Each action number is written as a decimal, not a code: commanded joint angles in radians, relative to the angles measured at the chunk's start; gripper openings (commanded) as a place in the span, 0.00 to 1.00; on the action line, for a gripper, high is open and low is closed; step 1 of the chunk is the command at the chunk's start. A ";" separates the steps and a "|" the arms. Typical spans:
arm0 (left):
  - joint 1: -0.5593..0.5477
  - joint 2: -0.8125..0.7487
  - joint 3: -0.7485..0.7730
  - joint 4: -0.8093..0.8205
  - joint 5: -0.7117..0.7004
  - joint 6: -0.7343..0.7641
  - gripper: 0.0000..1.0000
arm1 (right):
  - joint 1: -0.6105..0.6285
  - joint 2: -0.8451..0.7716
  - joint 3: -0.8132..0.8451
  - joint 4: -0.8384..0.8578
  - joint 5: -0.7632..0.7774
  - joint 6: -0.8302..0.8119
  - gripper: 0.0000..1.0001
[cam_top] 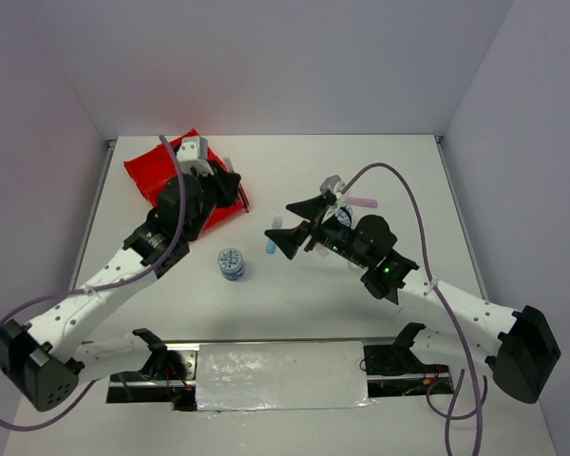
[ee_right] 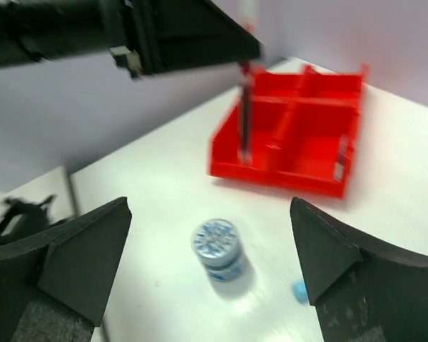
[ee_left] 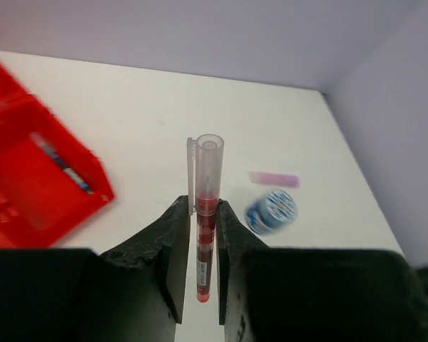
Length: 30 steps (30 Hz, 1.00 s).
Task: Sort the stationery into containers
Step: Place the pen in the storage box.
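Note:
My left gripper [cam_top: 235, 189] is shut on a thin red pen [ee_left: 205, 206] with a clear cap. In the right wrist view the pen [ee_right: 244, 107] hangs upright over the near side of the red four-compartment tray [cam_top: 152, 173]. A blue pen [ee_left: 65, 168] lies inside the tray [ee_left: 93, 187]. My right gripper [cam_top: 287, 225] is open and empty above the table, and a blue-white tub [ee_right: 217, 246] stands below and between its fingers. That tub [cam_top: 232, 263] stands mid-table. A light-blue stick [cam_top: 272, 238] lies beside the right gripper.
A second tub [ee_left: 272, 211] and a pink stick [ee_left: 273, 179] lie on the right, partly under the right arm [cam_top: 380, 252] in the top view. Grey walls close in the table on the left, far and right sides.

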<state>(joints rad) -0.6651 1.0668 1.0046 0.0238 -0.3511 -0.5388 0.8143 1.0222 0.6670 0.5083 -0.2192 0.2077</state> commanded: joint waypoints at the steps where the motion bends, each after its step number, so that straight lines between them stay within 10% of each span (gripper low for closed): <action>1: 0.091 0.089 0.065 0.024 -0.077 -0.029 0.00 | -0.055 0.032 -0.041 0.053 0.089 0.048 1.00; 20: 0.432 0.708 0.224 0.283 -0.042 -0.164 0.02 | -0.061 -0.047 -0.057 0.068 0.064 0.093 1.00; 30: 0.432 0.791 0.238 0.269 -0.055 -0.191 0.35 | -0.061 -0.060 -0.061 0.073 0.057 0.094 1.00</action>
<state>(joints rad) -0.2325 1.8587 1.1992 0.2638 -0.3973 -0.6941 0.7521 0.9924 0.5819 0.5323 -0.1539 0.2955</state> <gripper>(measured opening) 0.335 0.994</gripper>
